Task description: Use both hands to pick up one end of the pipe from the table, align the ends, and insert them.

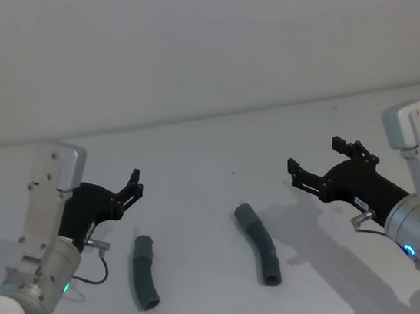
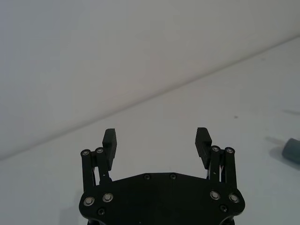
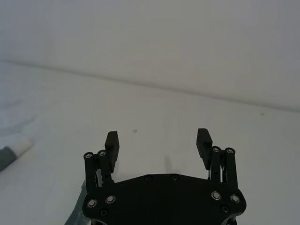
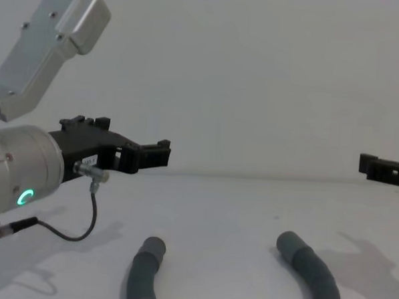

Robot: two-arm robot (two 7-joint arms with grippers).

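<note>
Head view. Left hand (image 1: 136, 182), jaws apart and empty, sits left of centre. Right hand (image 1: 315, 157), jaws apart and empty, sits right of centre. On the desk (image 1: 193, 144) I count two separate lengths rather than one. The left pipe piece (image 1: 144, 272) lies lower left of centre, directly below the left hand's tips. The right pipe piece (image 1: 258, 243) lies just right of centre, below and to the left of the right hand. Both long axes run roughly top to bottom of the frame, slightly bowed. Each hand is nearer its own-side piece, and neither touches it.

Left wrist view. Left hand (image 2: 157, 136) has nothing between its jaws. One grey end (image 2: 293, 151) rests on the desk off to the side.

Right wrist view. Right hand (image 3: 158, 138) is spread wide, gap bare. A cuff with a white tip (image 3: 21, 144) lies clear of the jaws.

Chest view. Left hand (image 4: 160, 152) hangs at mid-left, above the left pipe piece (image 4: 145, 270). Right hand (image 4: 371, 165) is at the right edge, with the right pipe piece (image 4: 310, 266) lower and further inward. I judge each hand must descend and close across its piece's axis.
</note>
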